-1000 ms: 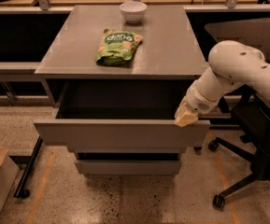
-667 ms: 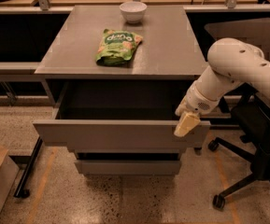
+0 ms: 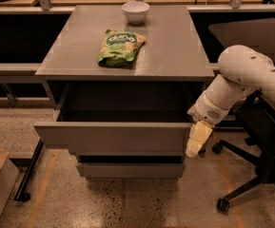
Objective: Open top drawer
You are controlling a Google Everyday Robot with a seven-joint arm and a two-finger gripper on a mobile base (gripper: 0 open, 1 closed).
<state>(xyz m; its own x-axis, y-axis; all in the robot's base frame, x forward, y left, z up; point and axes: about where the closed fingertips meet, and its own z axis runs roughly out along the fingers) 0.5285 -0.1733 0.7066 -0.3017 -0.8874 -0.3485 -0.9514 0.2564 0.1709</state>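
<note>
Your claw [image 3: 196,139], whose grip I cannot tell, is moving beside the top drawer [image 3: 113,137]'s right corner; the drawer is standing open.

Top drawer [image 3: 113,137] open; gripper [image 3: 195,144] beside front corner

Gripper [image 3: 197,140] right of top drawer [image 3: 113,137]

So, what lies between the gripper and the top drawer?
Nothing, by the camera view: the gripper hangs just beside the open top drawer's front corner.
</note>
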